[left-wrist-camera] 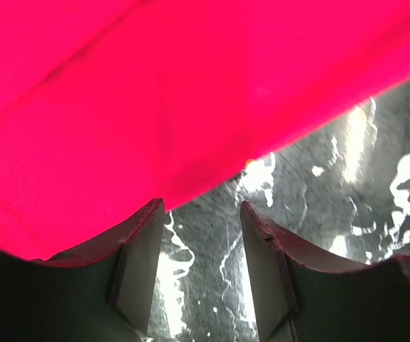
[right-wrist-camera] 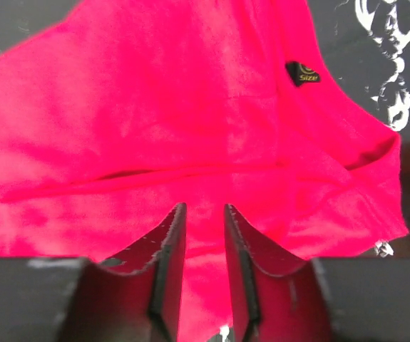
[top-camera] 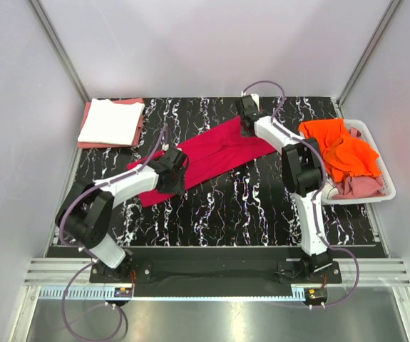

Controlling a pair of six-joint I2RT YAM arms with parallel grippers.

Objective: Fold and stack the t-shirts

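Note:
The crimson-red t-shirt [top-camera: 215,155] lies as a long folded strip running diagonally across the black marbled table [top-camera: 247,206]. My left gripper [top-camera: 176,173] hovers at the strip's near-left part. In the left wrist view it [left-wrist-camera: 202,210] is open over bare table, with the shirt's edge [left-wrist-camera: 155,92] just beyond its fingertips. My right gripper [top-camera: 247,127] is over the strip's far-right end. In the right wrist view it [right-wrist-camera: 205,208] stands open by a narrow gap, with the red cloth [right-wrist-camera: 190,107] lying flat beneath and a black size tag [right-wrist-camera: 302,73] ahead.
At the back left a folded white t-shirt [top-camera: 110,120] rests on a folded salmon-pink one [top-camera: 140,125]. On the right a white basket [top-camera: 378,153] holds a bright orange t-shirt [top-camera: 340,149] and a crumpled pink one [top-camera: 358,187].

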